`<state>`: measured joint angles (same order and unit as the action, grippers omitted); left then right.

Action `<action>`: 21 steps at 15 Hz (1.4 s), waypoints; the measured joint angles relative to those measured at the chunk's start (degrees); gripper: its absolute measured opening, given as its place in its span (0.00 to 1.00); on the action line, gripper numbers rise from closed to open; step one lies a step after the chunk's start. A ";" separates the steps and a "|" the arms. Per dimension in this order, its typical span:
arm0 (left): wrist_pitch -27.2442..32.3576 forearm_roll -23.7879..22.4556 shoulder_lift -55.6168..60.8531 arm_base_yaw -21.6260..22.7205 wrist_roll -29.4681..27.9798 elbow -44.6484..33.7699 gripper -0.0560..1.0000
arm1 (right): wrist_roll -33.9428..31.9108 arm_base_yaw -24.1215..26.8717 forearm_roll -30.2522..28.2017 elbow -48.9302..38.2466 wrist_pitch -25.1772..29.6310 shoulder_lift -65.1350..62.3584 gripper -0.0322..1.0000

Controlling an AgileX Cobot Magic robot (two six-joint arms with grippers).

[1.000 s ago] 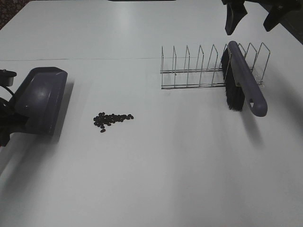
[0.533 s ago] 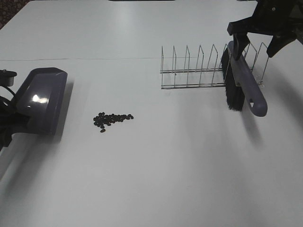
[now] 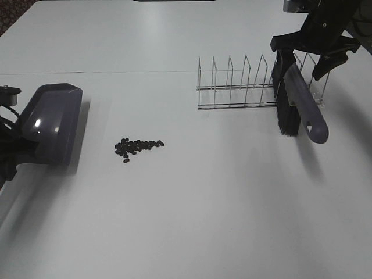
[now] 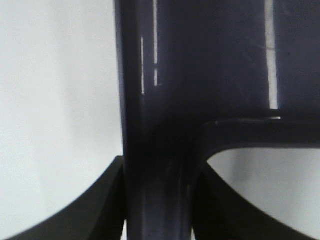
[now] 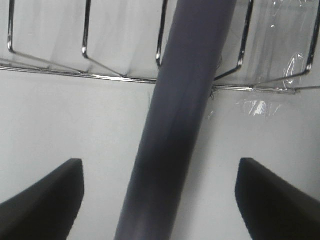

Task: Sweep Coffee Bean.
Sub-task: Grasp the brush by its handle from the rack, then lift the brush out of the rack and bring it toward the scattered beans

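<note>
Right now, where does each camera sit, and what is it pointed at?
Exterior high: mounted above, looking down on the table, dustpan, coffee bean, wire rack and brush; the right tool shows top right.
Left wrist: on the left arm, close on the dustpan's handle, clamped by the left tool.
Right wrist: on the right arm, facing the brush handle and rack; the open tool straddles the handle.
Shared: exterior and right wrist both show brush, rack and right tool.

Glossy purple-grey plastic dustpan [image 3: 51, 119], bright light streaks on it. Brush [image 3: 305, 107] handle smooth satin plastic, bristles black and fibrous. Rack [image 3: 232, 89] thin shiny metal wire. Counter [image 3: 203, 203] smooth matt white. Coffee bean [image 3: 138, 146] dark, dull.
</note>
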<state>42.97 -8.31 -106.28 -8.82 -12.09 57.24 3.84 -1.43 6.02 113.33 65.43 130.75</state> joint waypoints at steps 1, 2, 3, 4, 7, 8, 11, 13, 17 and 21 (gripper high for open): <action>0.00 0.06 0.00 0.00 0.00 0.00 0.37 | 0.00 0.00 0.00 0.00 -0.92 0.57 0.73; 0.00 0.23 0.00 0.00 0.00 0.00 0.37 | 0.00 0.00 0.06 0.00 -1.43 1.66 0.72; 0.00 0.29 0.00 0.00 0.00 0.00 0.37 | 0.00 0.00 0.06 0.00 -1.83 2.52 0.72; 0.00 0.34 0.00 0.00 0.00 0.00 0.37 | 0.00 0.00 0.06 0.00 -1.95 3.15 0.72; -0.06 0.34 0.00 0.00 0.00 0.00 0.37 | 0.00 0.00 -0.29 0.00 -2.01 3.50 0.69; -0.06 0.34 0.00 0.00 0.00 0.00 0.37 | -0.29 0.00 -0.69 0.00 -2.01 3.50 0.67; -0.11 0.34 0.00 0.00 0.00 0.00 0.37 | -1.26 0.00 -2.01 0.00 -2.01 3.50 0.50; -0.23 0.40 0.00 0.00 0.00 0.00 0.37 | -1.72 0.06 -2.86 0.00 -1.95 3.50 0.33; -0.46 0.52 0.00 0.00 0.00 0.00 0.37 | -2.81 0.06 -2.86 0.00 -1.95 3.15 0.33; -0.46 0.52 0.00 0.00 0.00 0.00 0.37 | -2.86 0.06 -3.38 0.00 -0.17 -2.29 0.33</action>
<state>42.51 -7.79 -106.28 -8.82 -12.09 57.24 0.97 -1.38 2.64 113.33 65.26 128.46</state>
